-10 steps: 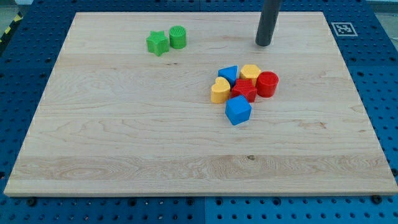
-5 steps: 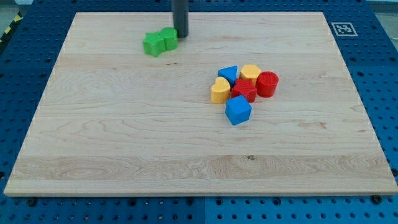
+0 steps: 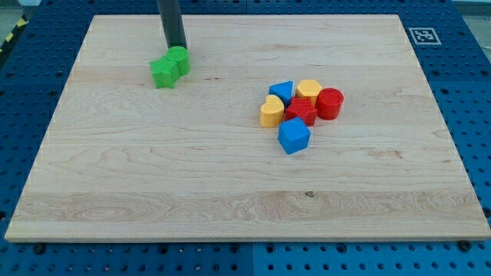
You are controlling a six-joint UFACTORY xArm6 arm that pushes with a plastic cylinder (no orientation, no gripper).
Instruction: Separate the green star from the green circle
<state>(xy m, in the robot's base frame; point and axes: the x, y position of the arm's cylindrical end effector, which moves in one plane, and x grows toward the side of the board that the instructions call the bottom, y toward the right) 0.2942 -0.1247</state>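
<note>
The green star (image 3: 163,73) lies at the upper left of the wooden board (image 3: 153,176). The green circle (image 3: 179,60) touches its upper right side. My tip (image 3: 176,49) stands right at the top edge of the green circle, in contact with it or nearly so. The rod rises out of the view's top.
A cluster sits right of centre: blue triangle-like block (image 3: 282,90), yellow block (image 3: 309,89), red cylinder (image 3: 330,103), red star (image 3: 301,112), yellow heart (image 3: 271,112), blue block (image 3: 293,136). A marker tag (image 3: 423,35) is at the board's top right corner.
My tip swept from the upper right to the green pair and moved on left. Both green blocks slid left and down, still touching each other.
</note>
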